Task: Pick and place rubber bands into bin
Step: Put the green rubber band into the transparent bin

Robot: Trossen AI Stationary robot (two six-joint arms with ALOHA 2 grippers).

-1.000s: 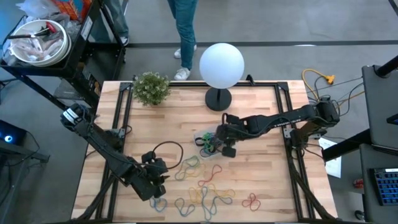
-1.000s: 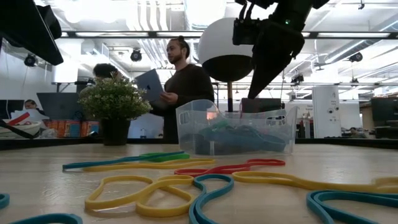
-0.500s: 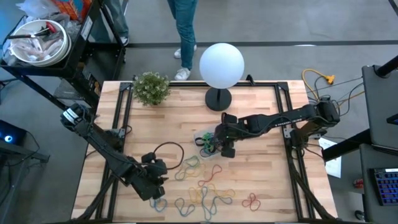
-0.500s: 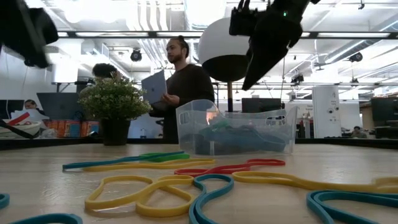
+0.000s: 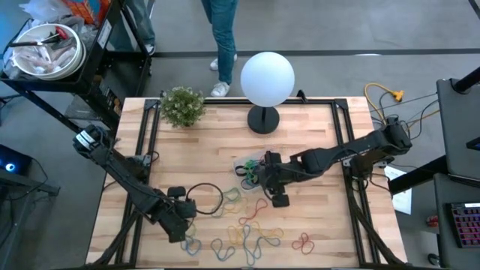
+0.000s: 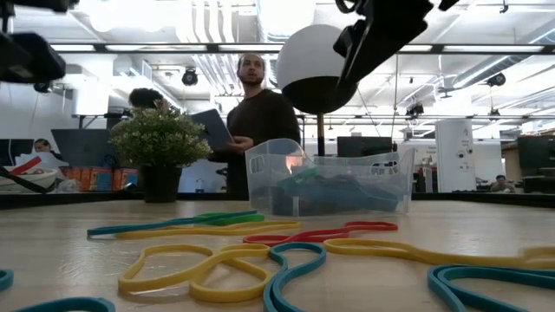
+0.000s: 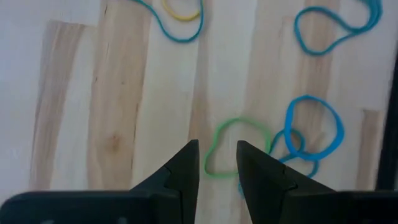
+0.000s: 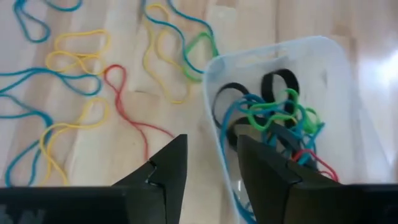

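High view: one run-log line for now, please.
right gripper: open, empty, above bin rim | left gripper: over green band

Bin (image 8: 292, 124) partly hidden by right gripper; bands (image 8: 273, 121) inside tangled, count seemingly untellable.

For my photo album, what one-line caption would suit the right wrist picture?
Right gripper, fingers open, above the clear plastic bin of tangled rubber bands, more loops scattered on the wooden table.

The high view looks straight down on the whole table (image 5: 300, 135). The low view looks level across it; both show the bin (image 6: 329, 182)
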